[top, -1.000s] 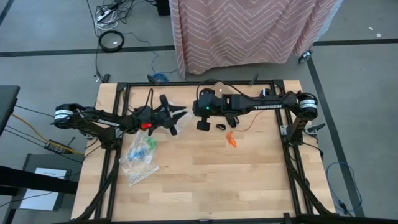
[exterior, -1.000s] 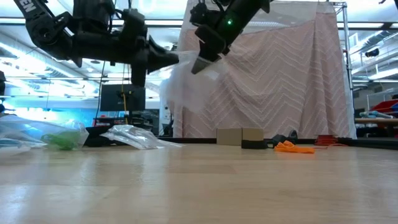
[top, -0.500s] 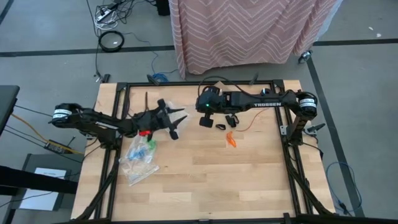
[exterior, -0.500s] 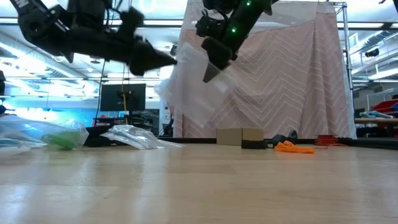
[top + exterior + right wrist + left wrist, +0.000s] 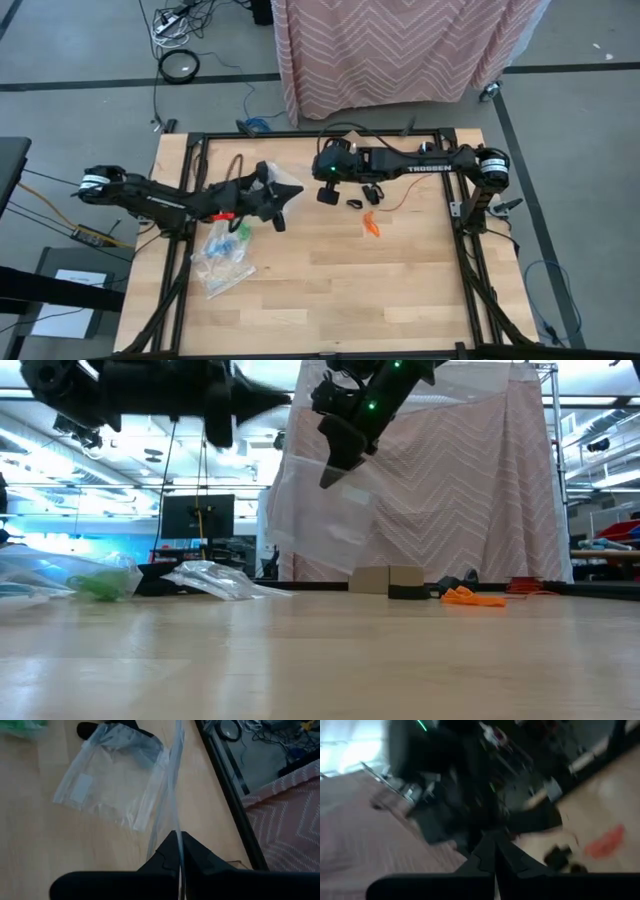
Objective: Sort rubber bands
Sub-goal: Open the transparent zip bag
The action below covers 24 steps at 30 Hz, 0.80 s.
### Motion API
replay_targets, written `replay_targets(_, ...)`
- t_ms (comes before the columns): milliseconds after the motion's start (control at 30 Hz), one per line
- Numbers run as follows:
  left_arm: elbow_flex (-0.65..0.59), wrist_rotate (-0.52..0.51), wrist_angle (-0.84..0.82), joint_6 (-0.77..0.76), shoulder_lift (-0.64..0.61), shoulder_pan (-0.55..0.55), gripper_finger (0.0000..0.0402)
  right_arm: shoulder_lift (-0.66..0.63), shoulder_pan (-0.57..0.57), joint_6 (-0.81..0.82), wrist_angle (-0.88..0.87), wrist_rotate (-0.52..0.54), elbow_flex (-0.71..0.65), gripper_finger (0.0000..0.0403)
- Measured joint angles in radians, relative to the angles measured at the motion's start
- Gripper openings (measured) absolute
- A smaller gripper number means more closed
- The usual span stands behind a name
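- Small orange rubber bands (image 5: 372,224) lie loose on the wooden counter (image 5: 400,280), near the right arm.
- Right gripper (image 5: 333,468) is clamped on a clear plastic zip bag (image 5: 112,785), held mid-air.
- Left gripper (image 5: 290,190) is closed beside the bag, apparently holding nothing.
- Risk: a one-sided grip lets the bag sag shut, or it slips free.

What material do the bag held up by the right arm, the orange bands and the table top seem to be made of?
Bag: thin clear plastic film, glossy; the wood shows through it and it hangs in soft folds.
Orange bands: probably rubber, matte; they lie in a limp, thin tangle.
Table top: light wood, likely butcher-block; joined strips with grain, smooth low-sheen finish.
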Motion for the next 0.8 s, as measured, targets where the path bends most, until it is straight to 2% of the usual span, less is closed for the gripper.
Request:
replay_targets(67,0.021,-0.009,-0.032,0.009,0.023,0.006,0.0003,0.0,0.004,0.0,0.013,-0.006,0.0,0.0)
replay_targets(200,0.048,-0.099,-0.037,0.072,0.052,0.01,0.0002,0.001,0.014,0.001,0.014,-0.007,0.0,0.0)
replay_targets(300,0.072,-0.073,-0.082,0.082,0.056,0.02,0.0002,0.001,0.02,-0.003,0.019,-0.007,0.0,0.0)
replay_targets(467,0.14,-0.035,-0.284,0.042,0.073,0.033,0.0001,0.001,0.022,-0.008,0.018,-0.007,0.0,0.0)
replay_targets(700,0.171,-0.149,-0.287,0.137,0.076,0.034,0.0001,0.001,0.022,-0.031,0.018,-0.025,0.0,0.0)
replay_targets(800,0.179,-0.135,-0.304,0.163,0.076,0.037,0.0001,0.001,0.022,-0.046,0.018,-0.026,0.0,0.0)
